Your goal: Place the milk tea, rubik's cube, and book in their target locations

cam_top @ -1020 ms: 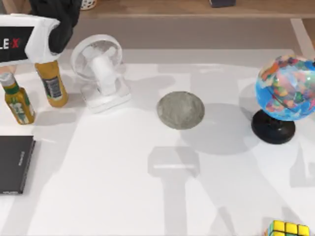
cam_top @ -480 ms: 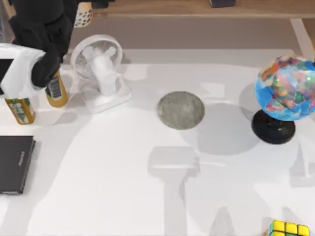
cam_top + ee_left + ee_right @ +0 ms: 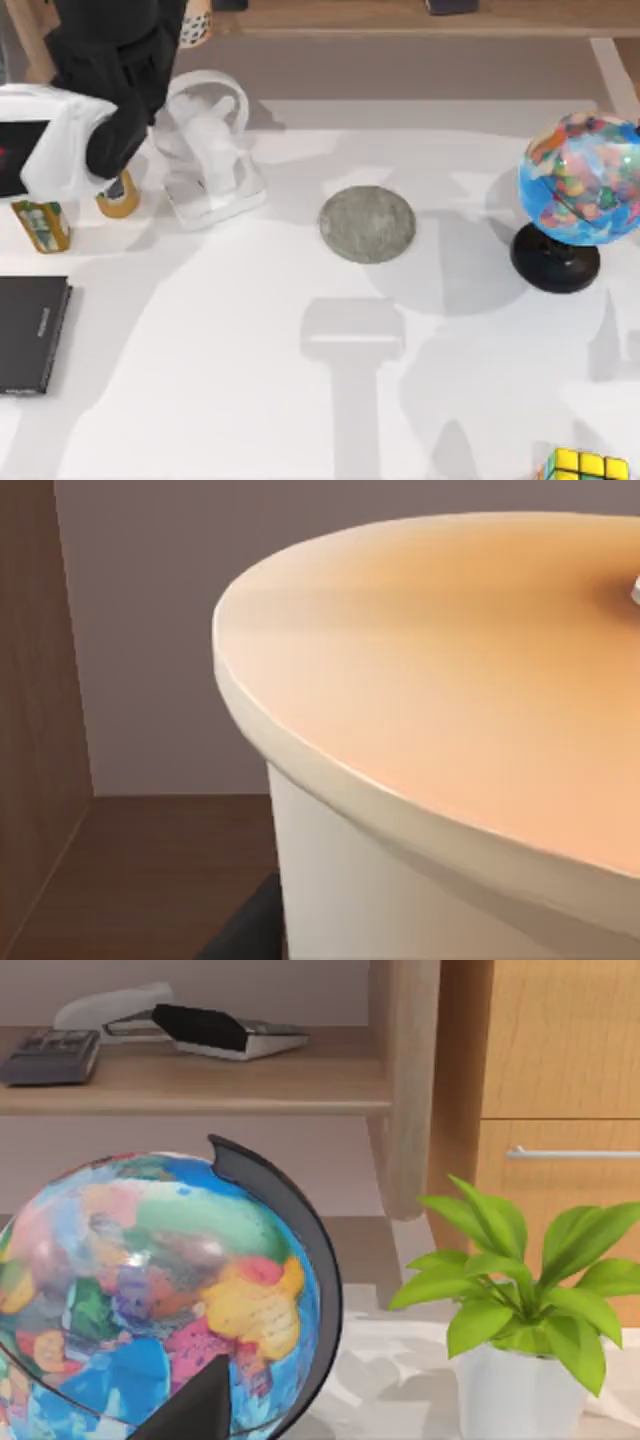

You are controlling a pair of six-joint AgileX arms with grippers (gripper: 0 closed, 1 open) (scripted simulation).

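White desk under soft shadows, with a brown floor strip and a wooden shelf edge beyond its far side. Near the middle lies a round grey coaster. A white fan stands toward the far left corner, beside two bottles partly covered by the left arm; I cannot tell how its fingers stand. Its wrist view looks closely at the milk tea's orange lid. A black slab lies at the left edge. A globe stands at the right edge. The cube sits at the near right corner. Behind the globe are a wooden shelf and a potted plant.
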